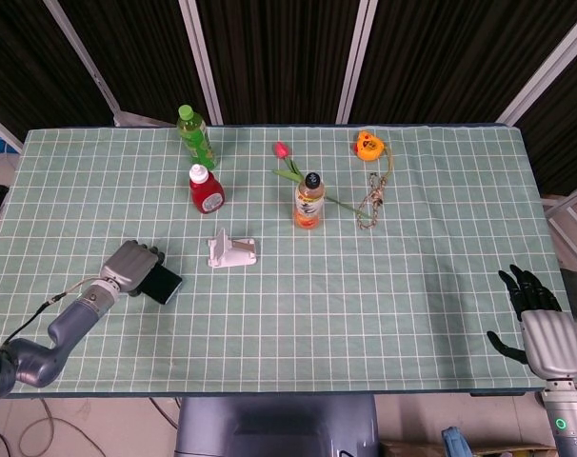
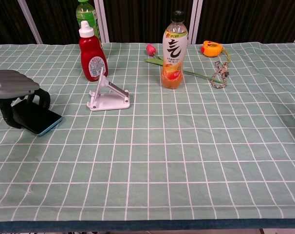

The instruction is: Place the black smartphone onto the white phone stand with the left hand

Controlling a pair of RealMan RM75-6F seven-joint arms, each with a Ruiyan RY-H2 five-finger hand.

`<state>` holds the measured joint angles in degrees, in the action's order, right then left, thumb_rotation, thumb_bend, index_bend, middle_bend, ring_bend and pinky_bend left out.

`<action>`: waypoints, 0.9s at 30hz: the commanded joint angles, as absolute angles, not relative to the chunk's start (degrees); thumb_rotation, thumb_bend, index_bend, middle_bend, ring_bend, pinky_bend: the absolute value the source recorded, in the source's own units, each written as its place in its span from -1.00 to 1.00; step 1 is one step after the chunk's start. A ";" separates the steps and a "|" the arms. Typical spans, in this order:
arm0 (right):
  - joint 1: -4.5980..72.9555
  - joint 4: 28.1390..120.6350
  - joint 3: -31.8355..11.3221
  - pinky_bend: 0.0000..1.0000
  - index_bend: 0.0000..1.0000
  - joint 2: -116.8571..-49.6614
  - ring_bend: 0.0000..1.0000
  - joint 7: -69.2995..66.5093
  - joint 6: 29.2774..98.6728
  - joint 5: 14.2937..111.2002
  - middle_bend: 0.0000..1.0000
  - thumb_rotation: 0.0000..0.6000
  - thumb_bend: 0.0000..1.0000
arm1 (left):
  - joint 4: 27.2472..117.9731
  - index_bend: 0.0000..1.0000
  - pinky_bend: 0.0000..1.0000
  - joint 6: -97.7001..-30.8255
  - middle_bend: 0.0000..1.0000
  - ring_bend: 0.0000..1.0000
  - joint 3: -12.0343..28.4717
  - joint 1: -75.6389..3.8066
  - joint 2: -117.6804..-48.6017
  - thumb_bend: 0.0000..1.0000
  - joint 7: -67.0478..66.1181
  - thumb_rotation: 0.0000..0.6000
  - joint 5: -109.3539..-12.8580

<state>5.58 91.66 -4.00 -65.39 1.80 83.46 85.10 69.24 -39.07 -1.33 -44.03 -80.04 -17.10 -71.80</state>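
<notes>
The black smartphone (image 1: 163,283) (image 2: 36,118) lies low at the table's left, its far end tucked under my left hand (image 1: 131,264) (image 2: 13,84). The fingers (image 2: 42,97) curl over the phone's far edge and the thumb hooks its near edge, so the hand grips it. The white phone stand (image 1: 231,251) (image 2: 108,95) stands to the right of the phone, apart from it, with nothing on it. My right hand (image 1: 539,322) hangs off the table's right edge with its fingers spread and holds nothing; the chest view does not show it.
Behind the stand are a red sauce bottle (image 1: 206,188) (image 2: 92,56) and a green bottle (image 1: 195,135) (image 2: 86,12). An orange drink bottle (image 1: 309,200) (image 2: 174,51), a tulip (image 1: 288,162) (image 2: 151,49), an orange tape measure (image 1: 368,144) (image 2: 212,48) and a cord (image 1: 372,200) (image 2: 219,73) lie mid-back.
</notes>
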 commanded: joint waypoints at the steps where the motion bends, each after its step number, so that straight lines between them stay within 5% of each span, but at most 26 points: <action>1: 5.58 91.69 -4.00 -0.63 -0.81 -65.35 -1.00 1.79 83.48 85.13 -1.00 1.00 -0.36 | 69.76 -0.01 -0.22 -39.40 0.15 -0.25 -1.07 -43.92 -79.68 -0.45 -16.68 1.00 -71.95; 13: 5.57 91.66 -4.01 -0.63 -0.81 -65.35 -1.00 1.58 83.48 85.14 -1.00 1.00 -0.36 | 74.99 0.00 -0.21 -43.70 0.17 -0.24 3.73 -42.30 -79.35 -0.45 -12.61 1.00 -66.94; 27: 5.65 91.59 -4.04 -0.63 -0.81 -65.36 -1.00 1.61 83.22 84.95 -1.00 1.00 -0.36 | 84.21 0.00 -0.20 -53.20 0.17 -0.24 14.65 -40.75 -84.48 -0.45 -9.14 1.00 -51.36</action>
<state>5.65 91.59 -4.04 -65.36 1.61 83.21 84.95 83.29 -52.38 13.40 -40.64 -83.52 -9.65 -52.86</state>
